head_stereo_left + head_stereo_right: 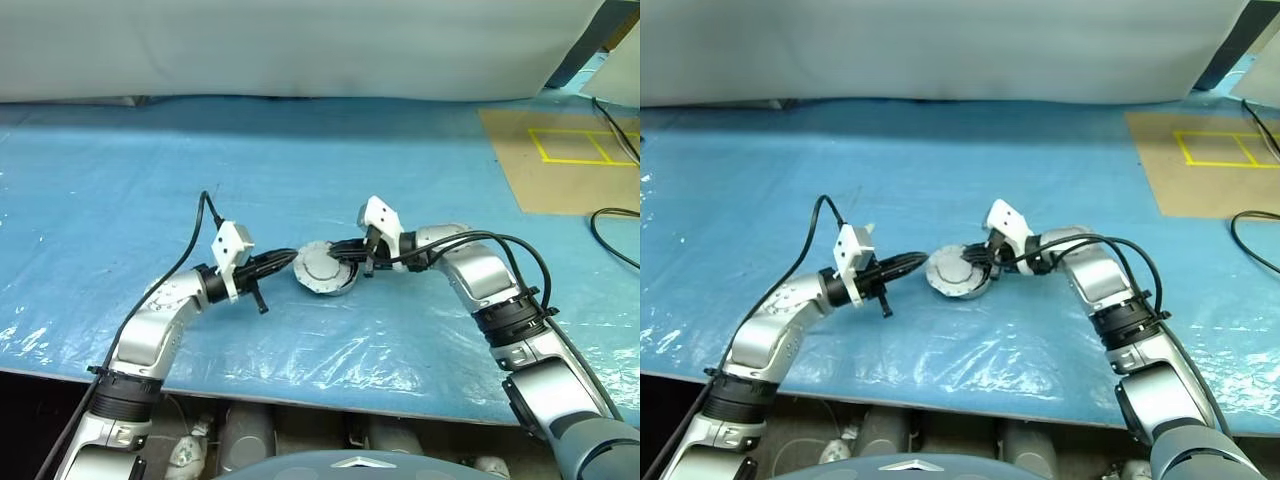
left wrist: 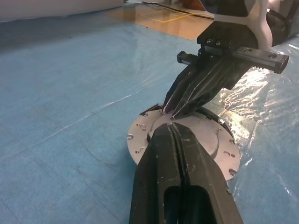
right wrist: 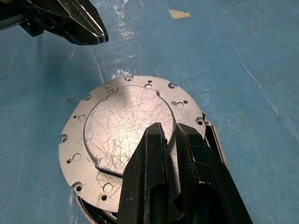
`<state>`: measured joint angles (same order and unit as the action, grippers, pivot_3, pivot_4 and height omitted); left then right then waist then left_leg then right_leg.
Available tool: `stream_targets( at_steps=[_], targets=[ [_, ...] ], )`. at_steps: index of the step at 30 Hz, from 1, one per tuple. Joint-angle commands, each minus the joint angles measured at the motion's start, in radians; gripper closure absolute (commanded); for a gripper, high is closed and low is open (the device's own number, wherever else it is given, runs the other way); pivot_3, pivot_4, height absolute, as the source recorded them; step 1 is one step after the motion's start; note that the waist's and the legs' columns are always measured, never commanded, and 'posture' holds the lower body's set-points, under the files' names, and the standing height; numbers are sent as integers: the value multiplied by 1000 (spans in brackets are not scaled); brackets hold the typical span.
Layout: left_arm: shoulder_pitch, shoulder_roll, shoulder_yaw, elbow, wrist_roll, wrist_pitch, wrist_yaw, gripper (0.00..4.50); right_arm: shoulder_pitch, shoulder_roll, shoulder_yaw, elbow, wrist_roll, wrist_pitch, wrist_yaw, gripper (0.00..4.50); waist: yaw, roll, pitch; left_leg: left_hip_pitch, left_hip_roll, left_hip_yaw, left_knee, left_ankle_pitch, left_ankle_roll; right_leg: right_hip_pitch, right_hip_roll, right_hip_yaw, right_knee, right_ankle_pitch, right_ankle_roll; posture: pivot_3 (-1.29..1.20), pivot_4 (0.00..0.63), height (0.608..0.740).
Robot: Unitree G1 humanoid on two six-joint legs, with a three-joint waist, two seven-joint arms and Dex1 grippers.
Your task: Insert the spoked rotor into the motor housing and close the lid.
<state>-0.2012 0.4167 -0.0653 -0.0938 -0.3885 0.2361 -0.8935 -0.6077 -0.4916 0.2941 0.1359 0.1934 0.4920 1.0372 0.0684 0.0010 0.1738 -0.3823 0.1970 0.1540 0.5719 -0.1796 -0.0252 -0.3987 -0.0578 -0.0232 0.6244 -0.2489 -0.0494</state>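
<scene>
The lid [image 3: 119, 135] lies tilted over the motor housing [image 3: 212, 140] on the blue sheet [image 1: 150, 170], so closing is in hand. Right gripper [image 3: 170, 135], nearly closed, presses its edge; left gripper [image 2: 174, 128], closed, is just short of the opposite edge. Next I would press it evenly.

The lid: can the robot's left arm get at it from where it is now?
Probably yes. The left gripper, fingers shut, sits just short of the edge of the lid, which lies tilted over the motor housing. Only the right gripper, resting on the lid's far side, crowds it.
</scene>
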Motion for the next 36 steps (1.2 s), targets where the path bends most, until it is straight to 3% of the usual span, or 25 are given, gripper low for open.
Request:
stream_targets(
  at_steps=[1, 4, 7, 17, 18, 24, 36],
  targets=[
    [5, 5, 6, -18, -1, -26, -9, 4500, -10, -34, -44, -12, 38, 47, 37, 4111, 0, 0, 0, 0, 0, 0, 0, 0, 0, 0, 0, 0, 0, 0, 0, 0, 150, 740],
    [2, 3, 3, -18, 1, -25, -7, 4500, -29, -29, -105, -52, 111, 121, 48, 4111, 2, 0, 0, 0, 0, 0, 0, 0, 1, 0, 0, 0, 0, 0, 0, 0, 150, 740],
    [-4, 0, -2, -23, -2, -16, -4, 4500, -22, -24, -107, -75, 101, 115, 27, 3534, 1, 0, 0, -1, 0, 0, 0, 2, 3, -1, 0, 0, 0, 0, 0, 0, 150, 740],
    [-5, 3, -1, -50, -11, 14, 6, 4500, 9, 16, -57, -129, 86, 113, 14, 178, 1, 0, 0, -1, 1, 0, 0, 2, 3, -1, 0, 0, 0, 0, 0, 0, 150, 740],
    [-4, 3, 0, -51, -12, 16, 6, 4500, 10, 15, -52, -127, 82, 109, 15, 36, 1, 0, 0, -1, 1, 0, 0, 2, 2, -1, 1, 0, 0, 0, 0, 0, 150, 740],
    [7, 11, 7, -42, -9, 6, 2, 4500, 9, 2, 2, -93, 8, 44, 5, 36, 1, 0, 0, -1, 1, 0, 0, 1, 2, -1, 1, 0, 0, 0, 0, 0, 150, 740],
    [9, 6, -5, -55, -6, 20, 19, 4500, 16, 19, 20, -95, 9, 13, 36, 36, 0, 0, 0, -1, 1, 0, 0, 1, 1, -1, 1, 0, 0, 0, 0, 0, 150, 740]
  ],
)
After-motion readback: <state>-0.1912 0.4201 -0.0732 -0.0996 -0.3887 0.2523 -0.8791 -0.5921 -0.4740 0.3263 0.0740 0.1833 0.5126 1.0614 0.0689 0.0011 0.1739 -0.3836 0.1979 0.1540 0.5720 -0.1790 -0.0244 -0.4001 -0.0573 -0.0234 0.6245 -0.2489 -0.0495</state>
